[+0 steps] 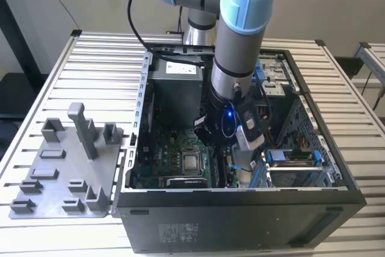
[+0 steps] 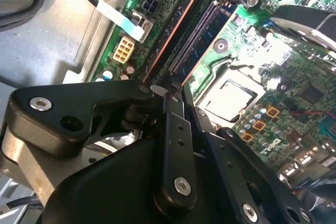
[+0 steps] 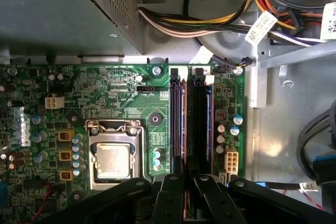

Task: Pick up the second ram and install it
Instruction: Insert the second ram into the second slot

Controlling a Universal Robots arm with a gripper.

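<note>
Grey fixture tray (image 1: 63, 173) beside open computer case (image 1: 240, 221); green motherboard (image 3: 115, 93) inside; slatted table (image 1: 36, 88) beneath

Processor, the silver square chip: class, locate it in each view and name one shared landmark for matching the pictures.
Exterior view: the processor sits on the motherboard inside the case, towards the exterior view's left of the arm.
Second wrist view: processor, framed by its metal bracket.
First wrist view: processor, same bracket.
Landmark: the memory slots alongside it.
</note>
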